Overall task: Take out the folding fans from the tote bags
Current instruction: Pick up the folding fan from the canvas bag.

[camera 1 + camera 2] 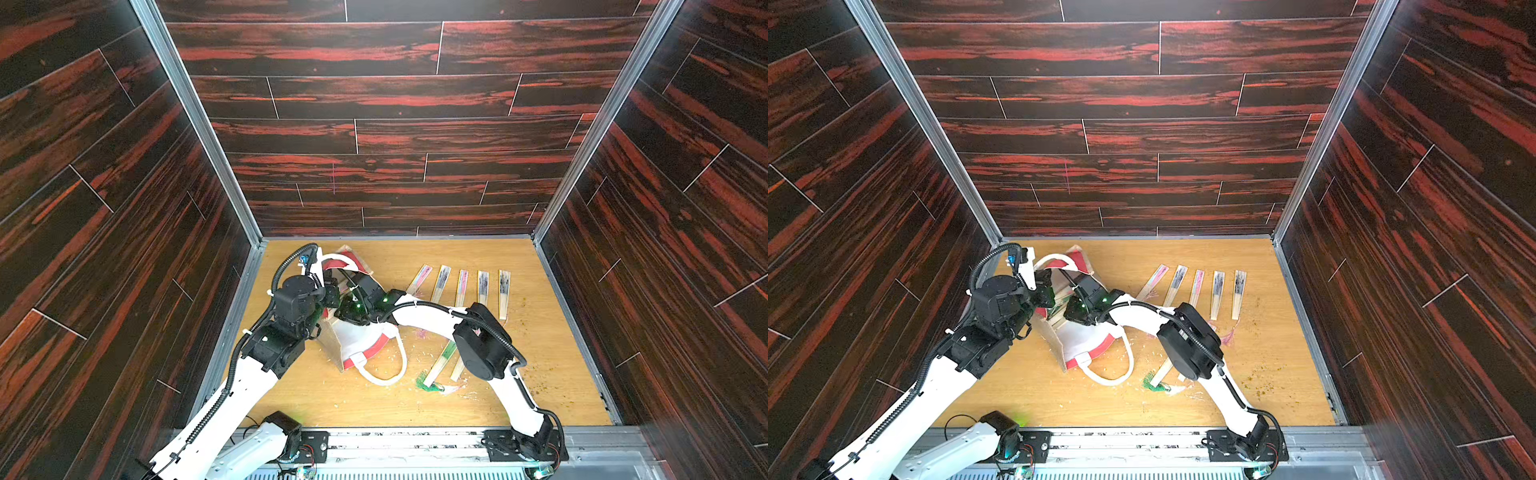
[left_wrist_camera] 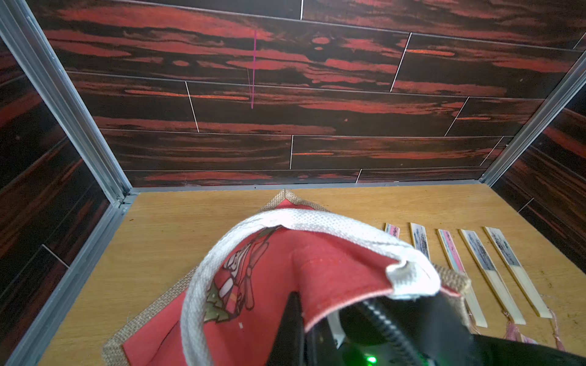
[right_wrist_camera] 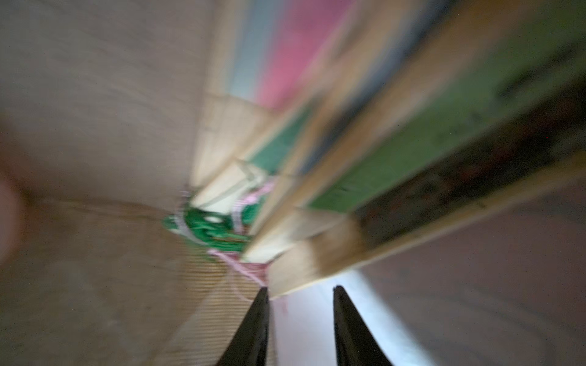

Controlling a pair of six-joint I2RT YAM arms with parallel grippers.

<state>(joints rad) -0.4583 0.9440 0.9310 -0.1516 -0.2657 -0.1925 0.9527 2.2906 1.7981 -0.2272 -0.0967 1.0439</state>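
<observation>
Folding fans (image 3: 348, 177) are sitting bundled deep inside the tote bag (image 1: 360, 337), their butt ends just ahead of the right fingers (image 3: 257, 326), which are standing spread with nothing between them. The left fingers (image 2: 293, 320) are pressing together, pinching the bag's red panel. Five more fans (image 1: 461, 286) are lying in a row on the tabletop (image 1: 540, 374), well apart from both sets of fingers.
</observation>
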